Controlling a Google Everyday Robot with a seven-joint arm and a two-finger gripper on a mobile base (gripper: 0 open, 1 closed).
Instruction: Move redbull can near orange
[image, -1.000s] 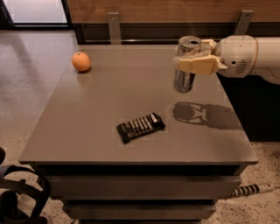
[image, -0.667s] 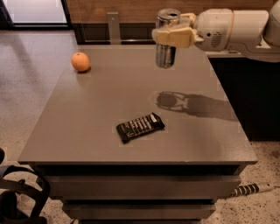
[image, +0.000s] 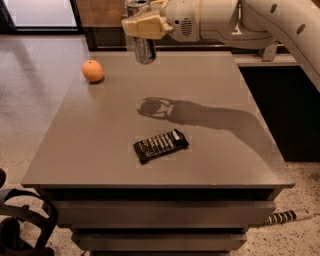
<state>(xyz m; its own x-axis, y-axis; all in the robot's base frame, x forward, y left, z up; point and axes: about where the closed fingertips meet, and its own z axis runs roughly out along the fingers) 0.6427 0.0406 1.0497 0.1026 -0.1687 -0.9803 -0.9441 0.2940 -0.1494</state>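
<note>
My gripper (image: 142, 24) is at the top centre of the camera view, shut on the redbull can (image: 143, 47), a slim silver-grey can held upright in the air above the far part of the grey table (image: 100, 145). The can's middle is partly hidden by the fingers. The orange (image: 92, 70) sits on the table near its far left corner, to the left of and below the can. The can does not touch the table; its shadow falls mid-table.
A flat black snack bar wrapper (image: 160, 145) lies near the table's front centre. My arm (image: 235, 20) reaches in from the upper right. A dark counter (image: 285, 100) stands to the right of the table. Floor lies to the left.
My gripper has carried the can up and to the left, from the table's right side toward the far centre, closer to the orange. The orange and wrapper have not moved.
</note>
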